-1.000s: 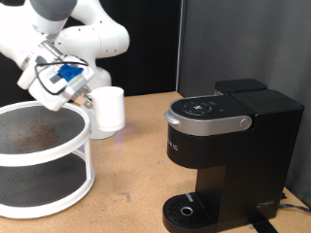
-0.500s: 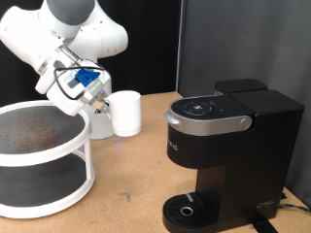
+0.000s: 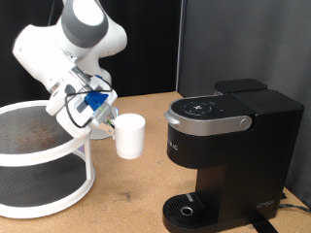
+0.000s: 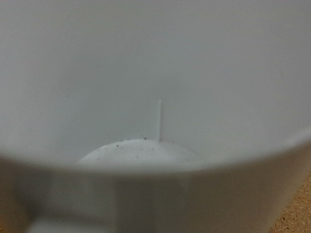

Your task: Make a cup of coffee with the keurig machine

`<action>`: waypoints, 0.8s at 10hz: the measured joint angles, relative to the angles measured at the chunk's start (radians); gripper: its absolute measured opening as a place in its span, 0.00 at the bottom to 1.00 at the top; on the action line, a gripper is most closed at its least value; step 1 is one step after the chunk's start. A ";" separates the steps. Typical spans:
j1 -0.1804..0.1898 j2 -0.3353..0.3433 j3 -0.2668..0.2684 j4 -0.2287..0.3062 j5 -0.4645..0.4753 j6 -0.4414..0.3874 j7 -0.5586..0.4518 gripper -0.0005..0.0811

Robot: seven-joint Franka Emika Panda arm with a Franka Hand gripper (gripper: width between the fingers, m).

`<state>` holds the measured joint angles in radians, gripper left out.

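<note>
My gripper (image 3: 109, 121) is shut on the white cup (image 3: 130, 136) and holds it in the air by its handle side, between the white stand and the keurig machine (image 3: 224, 146). The machine is tall and black with a grey-silver lid handle (image 3: 204, 123), its lid closed, and a round drip tray (image 3: 185, 209) at its foot. The cup hangs to the exterior view's left of the machine, about level with its lid. In the wrist view the cup's white inside (image 4: 146, 107) fills the frame, and my fingers do not show there.
A white round two-tier stand (image 3: 39, 160) stands at the exterior view's left on the wooden table (image 3: 126, 199). A dark wall is behind. A black cable (image 3: 292, 206) lies at the machine's right foot.
My gripper has carried the cup to the exterior view's right and lower, away from the stand's top tier and closer to the machine.
</note>
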<state>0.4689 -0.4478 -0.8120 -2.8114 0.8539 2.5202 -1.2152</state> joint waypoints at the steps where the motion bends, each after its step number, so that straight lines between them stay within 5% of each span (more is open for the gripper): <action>1: 0.053 0.042 -0.020 0.003 0.073 0.027 -0.049 0.09; 4: 0.189 0.168 -0.072 0.031 0.293 0.053 -0.204 0.09; 8: 0.263 0.335 -0.078 0.068 0.530 0.020 -0.371 0.08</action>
<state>0.7315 -0.1132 -0.8898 -2.7436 1.3835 2.5406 -1.5859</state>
